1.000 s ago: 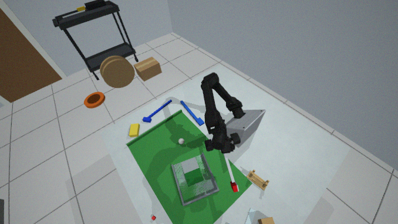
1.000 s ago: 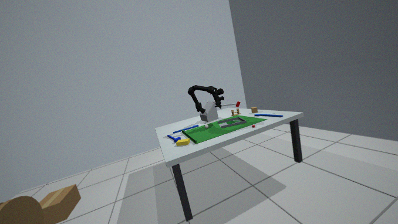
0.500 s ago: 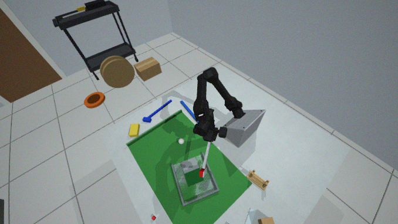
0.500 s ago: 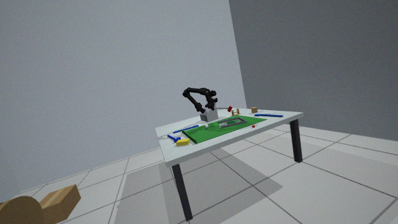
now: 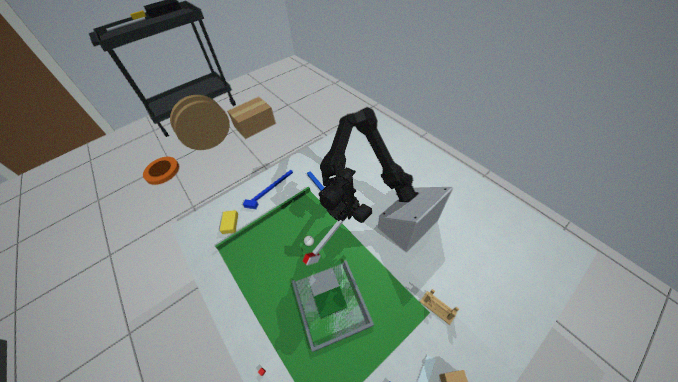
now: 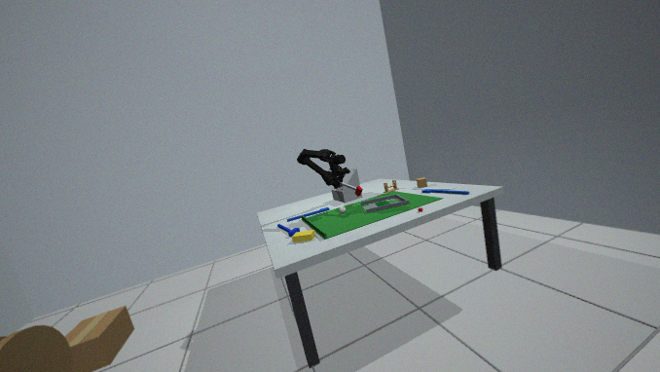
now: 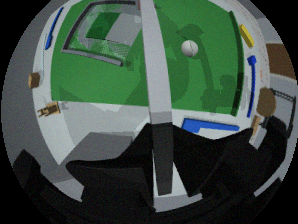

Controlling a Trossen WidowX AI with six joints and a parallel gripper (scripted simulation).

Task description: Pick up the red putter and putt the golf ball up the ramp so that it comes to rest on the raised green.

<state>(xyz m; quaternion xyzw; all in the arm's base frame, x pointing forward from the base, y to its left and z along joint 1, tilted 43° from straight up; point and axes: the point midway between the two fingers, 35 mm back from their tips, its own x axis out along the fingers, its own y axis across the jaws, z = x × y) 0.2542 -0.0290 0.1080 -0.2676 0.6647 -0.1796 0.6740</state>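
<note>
My gripper [image 5: 345, 218] [image 6: 339, 184] [image 7: 154, 125] is shut on the grey shaft of the red putter [image 5: 328, 236] [image 6: 348, 186] [image 7: 158, 65]. The shaft slants down to a red head, held in the air above the green mat [image 5: 260, 260] [image 6: 331, 228] [image 7: 120, 90]. In the wrist view the head is almost wholly out of the frame. The white golf ball [image 5: 309, 241] [image 6: 343, 209] [image 7: 189, 48] lies on the mat, apart from the ramp. The grey ramp [image 5: 325, 281] [image 7: 121, 29] leads to the raised green [image 5: 330, 302] [image 7: 103, 25] inside a grey frame [image 5: 342, 337] [image 6: 387, 206] [image 7: 92, 57].
A blue putter [image 5: 272, 187] [image 7: 252, 85] and a yellow block [image 5: 228, 222] [image 6: 304, 236] [image 7: 246, 35] lie beyond the mat's raised edge. Another blue putter [image 5: 314, 180] is partly behind the arm. A wooden rack [image 5: 439, 307] [image 6: 386, 188] stands beside the mat. A small red object [image 5: 261, 371] [image 6: 421, 209] lies opposite.
</note>
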